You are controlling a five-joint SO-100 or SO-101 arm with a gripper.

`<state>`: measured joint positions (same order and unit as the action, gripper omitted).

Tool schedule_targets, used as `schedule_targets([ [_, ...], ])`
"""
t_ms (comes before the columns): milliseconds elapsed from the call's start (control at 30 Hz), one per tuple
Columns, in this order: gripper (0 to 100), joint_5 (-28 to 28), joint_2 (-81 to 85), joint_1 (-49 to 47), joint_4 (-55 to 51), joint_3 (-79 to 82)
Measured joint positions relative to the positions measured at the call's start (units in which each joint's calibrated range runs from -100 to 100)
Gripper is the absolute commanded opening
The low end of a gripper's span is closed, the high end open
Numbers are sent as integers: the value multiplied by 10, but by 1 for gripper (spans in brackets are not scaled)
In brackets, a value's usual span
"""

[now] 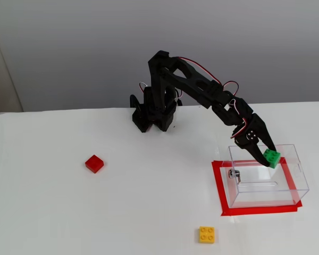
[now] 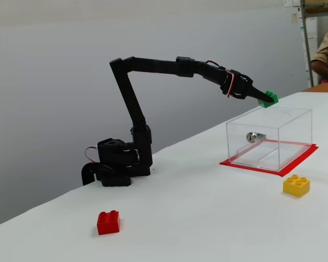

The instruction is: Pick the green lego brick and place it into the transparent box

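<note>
Yellow brick [image 1: 206, 234] nearest; pincer [image 2: 264, 98] holds green lego brick [image 2: 268, 99] above transparent box [image 2: 273, 155].

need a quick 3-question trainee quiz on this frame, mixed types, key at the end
1. True or false: the claw holds the green lego brick.
2. The brick is: A) on the table B) above the transparent box C) on the box floor.
3. Fill in: the yellow brick and the ___ brick lie on the table.

Key: 1 true; 2 B; 3 red.
</note>
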<state>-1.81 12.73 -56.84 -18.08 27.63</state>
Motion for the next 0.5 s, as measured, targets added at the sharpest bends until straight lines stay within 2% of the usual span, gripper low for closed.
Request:
schedule_targets([
  [167,30,0,0,0,0,0],
  [500,29,0,0,0,0,0],
])
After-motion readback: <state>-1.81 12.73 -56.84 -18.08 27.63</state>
